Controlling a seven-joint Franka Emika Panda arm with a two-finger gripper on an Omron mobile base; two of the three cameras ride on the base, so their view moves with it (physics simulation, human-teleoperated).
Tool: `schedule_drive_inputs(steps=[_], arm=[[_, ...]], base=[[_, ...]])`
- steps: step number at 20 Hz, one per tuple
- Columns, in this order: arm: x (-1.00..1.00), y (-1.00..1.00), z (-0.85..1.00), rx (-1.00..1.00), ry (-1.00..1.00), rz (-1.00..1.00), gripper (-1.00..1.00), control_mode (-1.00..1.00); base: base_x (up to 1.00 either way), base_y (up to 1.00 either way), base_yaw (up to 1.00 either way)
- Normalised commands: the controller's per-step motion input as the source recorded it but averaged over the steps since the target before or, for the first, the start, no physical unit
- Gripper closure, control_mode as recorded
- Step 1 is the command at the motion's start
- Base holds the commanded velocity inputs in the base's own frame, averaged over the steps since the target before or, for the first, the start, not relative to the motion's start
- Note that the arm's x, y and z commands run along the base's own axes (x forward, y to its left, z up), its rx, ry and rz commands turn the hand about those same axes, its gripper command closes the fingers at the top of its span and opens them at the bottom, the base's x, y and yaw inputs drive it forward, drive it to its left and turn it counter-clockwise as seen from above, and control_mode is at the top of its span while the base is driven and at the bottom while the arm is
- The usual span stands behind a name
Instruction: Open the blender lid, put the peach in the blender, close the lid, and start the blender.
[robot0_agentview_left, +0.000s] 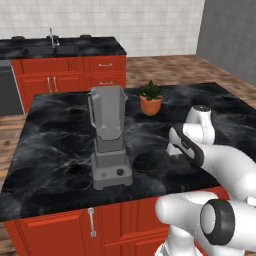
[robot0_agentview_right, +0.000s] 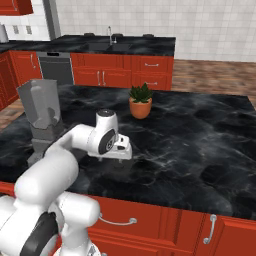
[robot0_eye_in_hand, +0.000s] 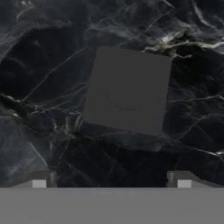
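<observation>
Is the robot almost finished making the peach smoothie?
Not yet. The blender jar is open on top, and the blender lid lies flat on the counter below the open gripper. Finding the peach, dropping it in, closing the lid and starting remain.

No readable text anywhere I look.

I find no letters, numbers, brand marks or signs on the blender (robot0_agentview_left: 109, 140), and its base carries nothing legible beside the knob. The blender lid (robot0_eye_in_hand: 127, 89) below my hand bears only a faint curved line, no writing. The plant pot (robot0_agentview_right: 140, 107) is plain as well.
</observation>
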Motion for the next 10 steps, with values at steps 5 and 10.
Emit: schedule_drive_inputs(steps=[5, 10], arm=[[0.42, -0.15, -0.42, 0.04, 0.09, 0.00, -1.00, -1.00], [0.35, 0.00, -0.49, 0.02, 0.07, 0.00, -1.00, -1.00]], base=[[0.00, 0.00, 0.00], [0.00, 0.00, 0.00]])
